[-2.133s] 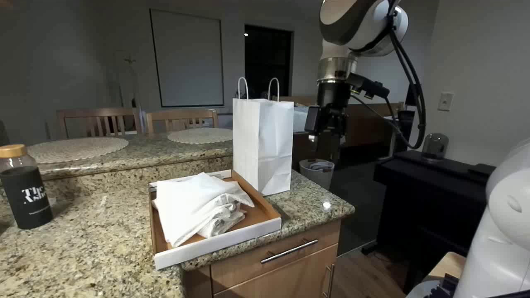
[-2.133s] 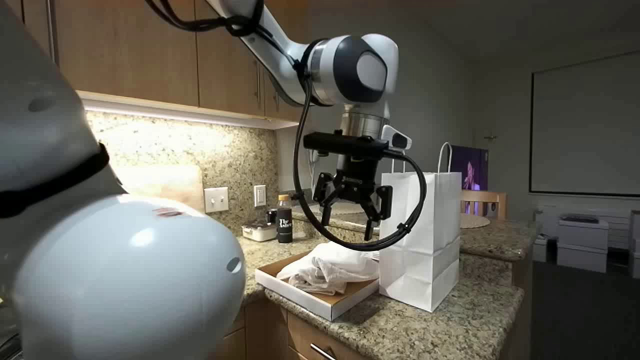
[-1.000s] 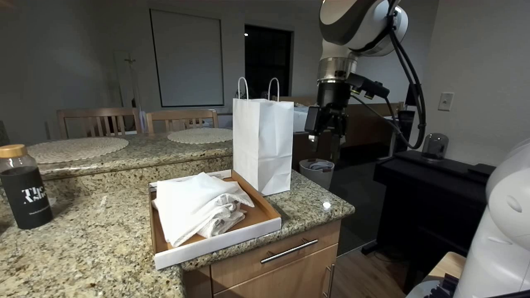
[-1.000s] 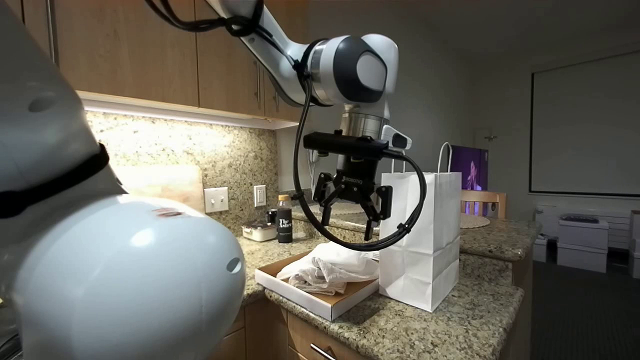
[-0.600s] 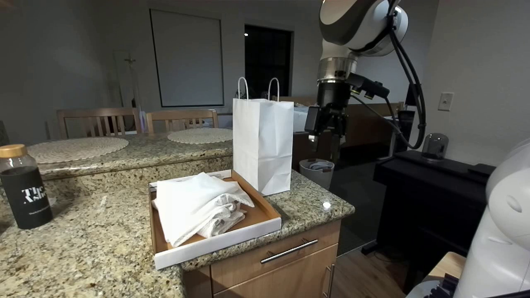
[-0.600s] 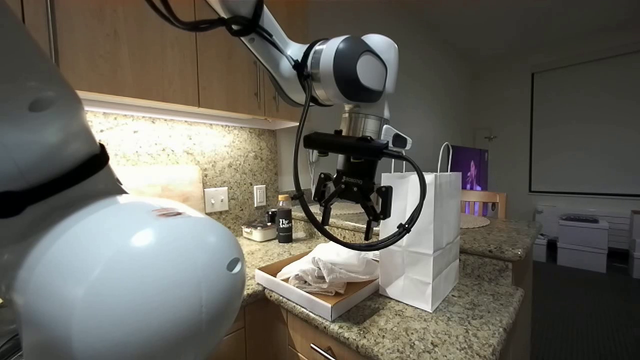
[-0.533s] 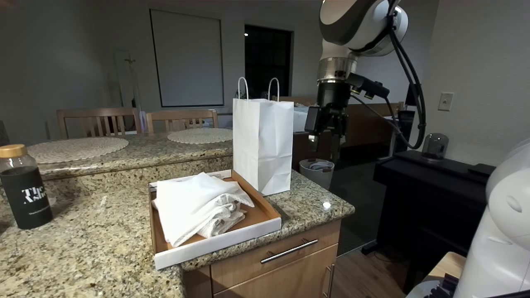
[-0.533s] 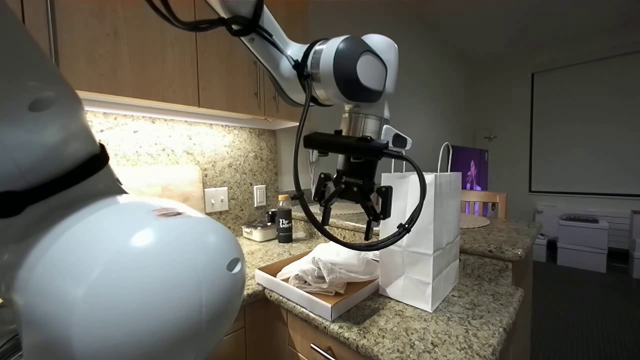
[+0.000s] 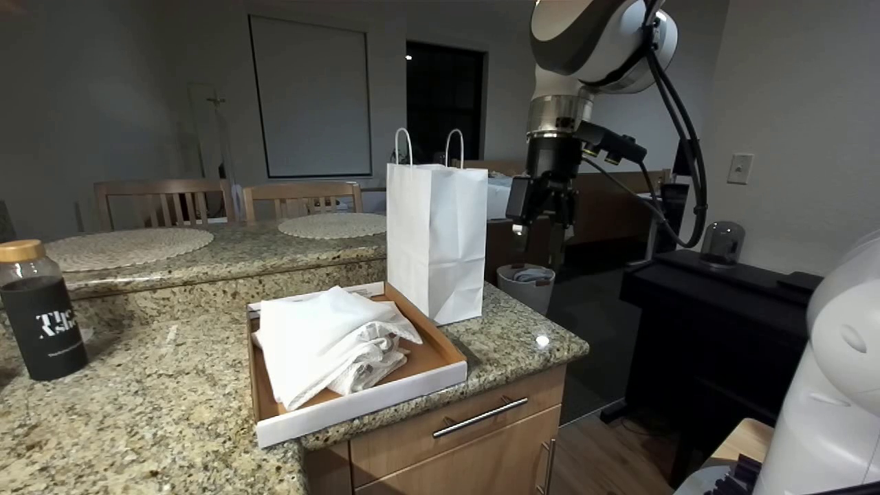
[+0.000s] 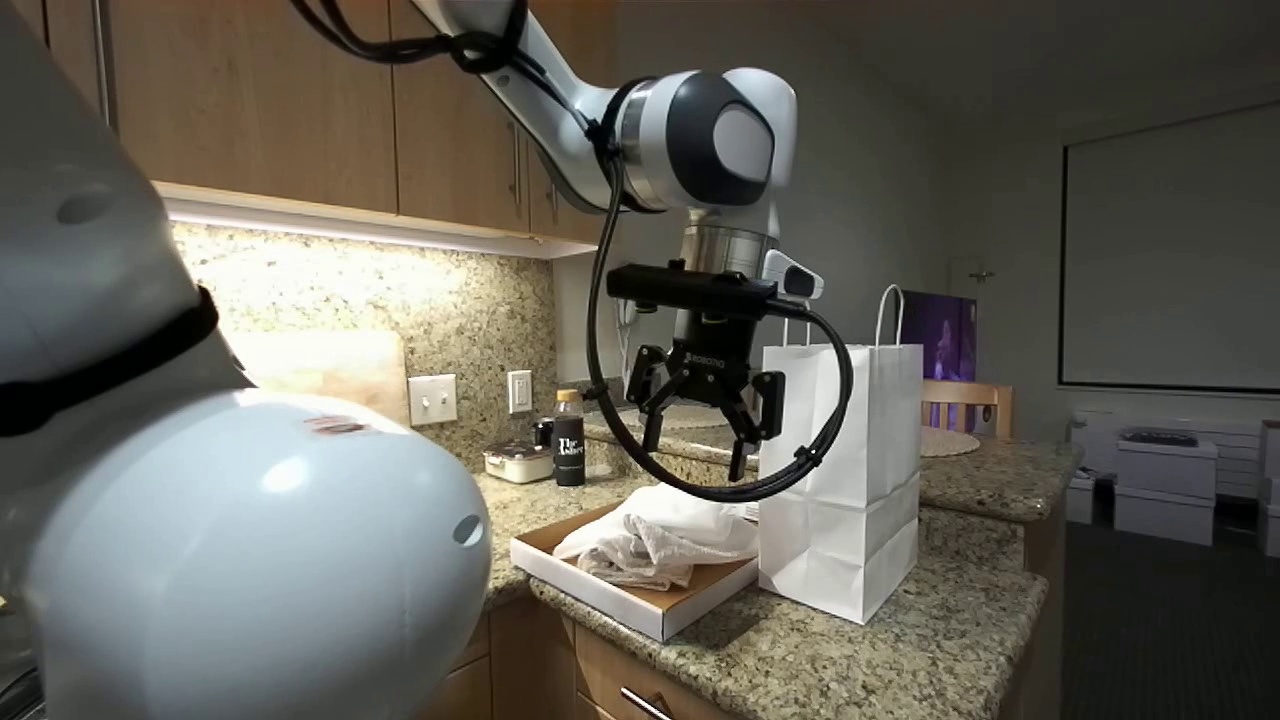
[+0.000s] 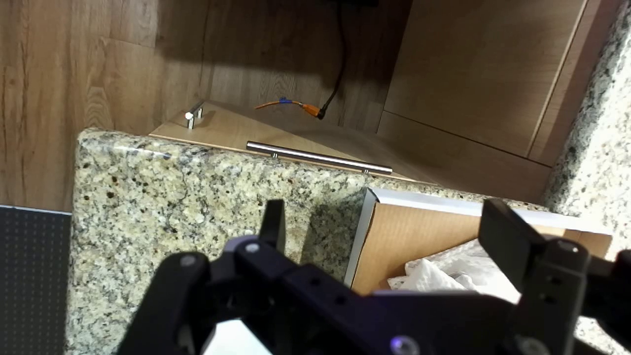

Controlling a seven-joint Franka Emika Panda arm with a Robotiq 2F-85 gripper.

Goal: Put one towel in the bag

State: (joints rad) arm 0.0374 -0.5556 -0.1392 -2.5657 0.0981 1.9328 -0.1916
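Plain white cloth towel (image 9: 313, 340), rumpled, in shallow rectangular brown-and-white tray (image 9: 362, 404). Tall rectangular white paper bag (image 9: 447, 240), upright, just beside tray. My black two-finger gripper (image 10: 695, 449): jaws wide apart, hanging higher than tray and towel.

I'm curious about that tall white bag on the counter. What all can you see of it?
The bag is tall, rectangular and plain white, apparently paper, with two thin loop handles standing up from its top. Creases cross its lower part, and no print shows on the visible sides. It stands upright on the speckled counter, close beside the shallow tray; whether bag and tray touch is unclear. Nothing grips it; its inside is hidden.
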